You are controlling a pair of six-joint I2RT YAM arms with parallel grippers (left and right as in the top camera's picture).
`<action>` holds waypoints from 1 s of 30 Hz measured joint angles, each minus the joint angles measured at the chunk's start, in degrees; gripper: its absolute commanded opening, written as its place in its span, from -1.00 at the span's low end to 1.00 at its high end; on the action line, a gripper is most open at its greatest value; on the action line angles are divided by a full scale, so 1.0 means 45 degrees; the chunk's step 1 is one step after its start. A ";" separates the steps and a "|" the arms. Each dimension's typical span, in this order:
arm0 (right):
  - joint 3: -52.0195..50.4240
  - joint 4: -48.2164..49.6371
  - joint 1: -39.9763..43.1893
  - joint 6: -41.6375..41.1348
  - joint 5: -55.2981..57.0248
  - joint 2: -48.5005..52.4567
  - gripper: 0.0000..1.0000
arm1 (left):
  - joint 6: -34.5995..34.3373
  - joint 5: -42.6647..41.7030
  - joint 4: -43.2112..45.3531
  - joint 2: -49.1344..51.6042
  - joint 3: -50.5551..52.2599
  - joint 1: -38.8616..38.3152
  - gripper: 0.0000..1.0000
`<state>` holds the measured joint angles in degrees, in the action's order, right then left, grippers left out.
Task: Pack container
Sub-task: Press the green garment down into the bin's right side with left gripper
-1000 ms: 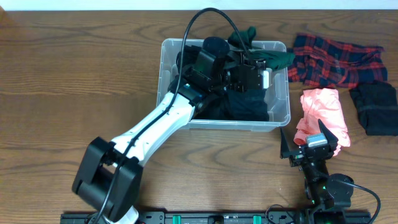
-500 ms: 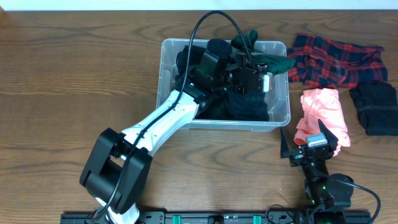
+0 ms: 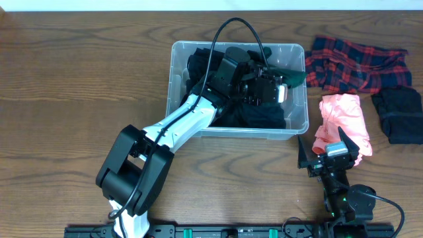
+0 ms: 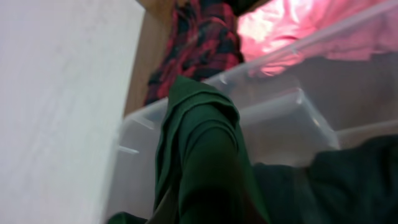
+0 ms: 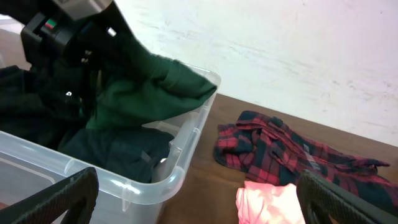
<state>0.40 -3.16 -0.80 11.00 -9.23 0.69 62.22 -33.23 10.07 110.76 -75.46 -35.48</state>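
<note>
The container (image 3: pixel 173 74) is a clear plastic tub at the table's centre, holding dark clothes (image 3: pixel 264 114). My left gripper (image 3: pixel 280 86) reaches into its right half and is shut on a dark green garment (image 3: pixel 295 66), which drapes over the tub's far right corner. The left wrist view shows that green cloth (image 4: pixel 205 155) filling the jaws, with the tub wall (image 4: pixel 292 118) behind. The right wrist view shows the green garment (image 5: pixel 149 87) hanging from the left gripper (image 5: pixel 68 37) over the tub rim (image 5: pixel 180 174). My right gripper (image 3: pixel 324 152) is open and empty, near the table's front right.
A red plaid shirt (image 3: pixel 357 63) lies right of the tub. A pink garment (image 3: pixel 344 119) lies in front of it, just beyond my right gripper. A dark folded garment (image 3: pixel 396 114) lies at the far right edge. A white wall (image 5: pixel 280 50) stands behind the table.
My left arm has moved lower over the tub, lowering the green garment at the right corner. The right arm has not moved.
</note>
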 measured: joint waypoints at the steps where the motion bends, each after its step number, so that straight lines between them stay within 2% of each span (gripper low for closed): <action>1: 0.0000 -0.0005 0.0000 0.0000 0.0000 0.0000 0.99 | 0.0000 -0.0010 -0.0165 0.0000 0.0000 0.0000 -0.88; 5: 0.0000 0.0000 0.0000 0.0005 0.0000 0.0000 0.99 | -0.0005 -0.0136 -0.0971 0.0000 0.0000 -0.0024 -0.78; 9: 0.0000 -0.0005 0.0000 0.0005 0.0000 0.0000 0.98 | -0.0437 -0.0204 -0.1865 0.0000 0.0000 -0.0141 -0.47; 14: 0.0000 0.0000 0.0000 0.0000 0.0000 0.0000 0.99 | -0.1093 -0.0189 -0.3259 -0.0005 0.0000 -0.0525 -0.19; 19: 0.0000 -0.0005 0.0000 0.0005 0.0000 0.0000 0.99 | -0.1302 -0.0083 -0.4289 -0.0019 0.0000 -0.1185 0.45; 22: 0.0000 0.0000 0.0000 0.0005 0.0000 0.0000 0.99 | -0.1472 -0.0053 -0.4847 -0.0136 -0.0049 -0.1447 0.70; 30: 0.0000 0.0000 0.0000 0.0005 -0.0005 0.0000 0.99 | -0.1535 -0.0015 -0.5037 -0.0510 -0.0044 -0.1817 0.74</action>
<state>0.40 -3.16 -0.80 11.03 -9.26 0.69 55.31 -33.30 -12.60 108.47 -75.66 -43.66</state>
